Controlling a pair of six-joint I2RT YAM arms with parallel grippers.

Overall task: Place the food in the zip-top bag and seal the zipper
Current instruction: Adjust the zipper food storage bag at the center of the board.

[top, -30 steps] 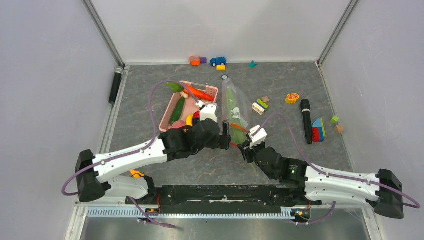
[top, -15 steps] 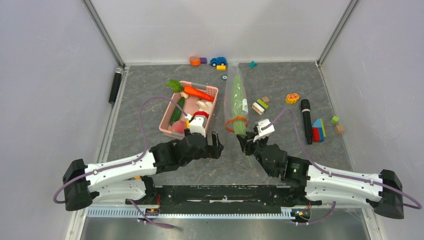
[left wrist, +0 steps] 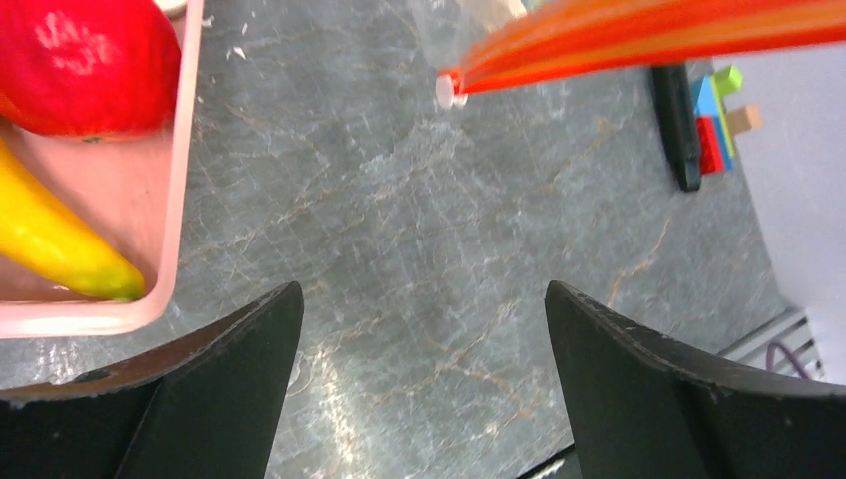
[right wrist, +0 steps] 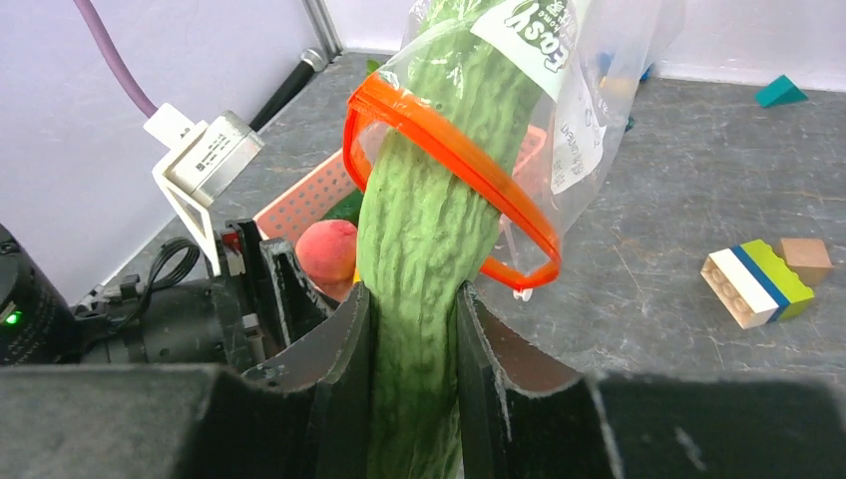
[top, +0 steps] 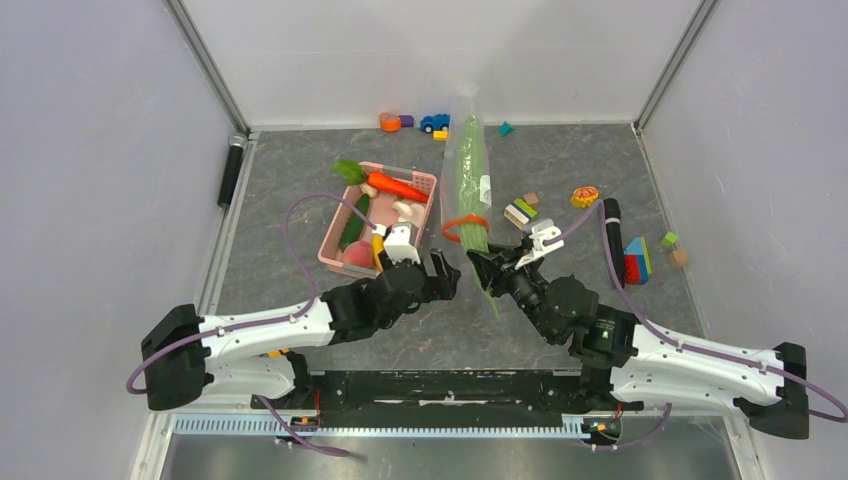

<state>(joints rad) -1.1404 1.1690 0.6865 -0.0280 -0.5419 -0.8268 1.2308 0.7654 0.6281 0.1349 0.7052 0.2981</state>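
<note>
From above, the right gripper (top: pixel 487 272) is lifting the cucumber (top: pixel 470 180), pinched at its near end, so the zip-top bag (top: pixel 463 135) now stands beside the basket (top: pixel 425 182). The left gripper (left wrist: pixel 424 379) has backed away, spread and empty. Its wrist view is showing the zipper (left wrist: pixel 638 35) just ahead. The right wrist view is showing the cucumber only partly bagged.

On your grey marbled worktop (top: pixel 300 170) you see a pink lattice basket (top: pixel 425 183), a black cylinder (top: pixel 231 170) at the left edge, another black cylinder (top: pixel 612 240) on the right, a blue toy car (top: pixel 435 122) and scattered coloured blocks (top: pixel 636 260).
</note>
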